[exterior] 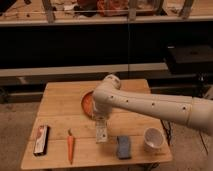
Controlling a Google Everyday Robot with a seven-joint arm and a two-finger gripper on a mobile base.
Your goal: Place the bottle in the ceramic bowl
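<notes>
My gripper (101,121) hangs fingers-down over the middle of the table (60,100). It is closed, but I cannot tell whether the jaws hold a bottle or whether one stands beneath them, nor how far they are above the wood. The bowl (87,102) lies just behind the gripper, toward the left of the view, with its right part hidden by the arm (150,104) reaching in from the right.

I see 3 risks from here:
- A high grip on the bottle may let it swing or slip out as I lift.
- With the arm covering part of the rim, I may misjudge the approach, clip the bowl and shove it.
- The bowl is shallow, so a bottle later released upright may topple over the edge.

The sponge (123,147) sits at front right, and the cup (153,139) lies beyond it; both look clear of my path. 1 carrot (70,145) and 1 bar (41,139) lie at front left.

The table is pale planked wood. The room is dim, with a long cluttered bench (75,20) behind.
</notes>
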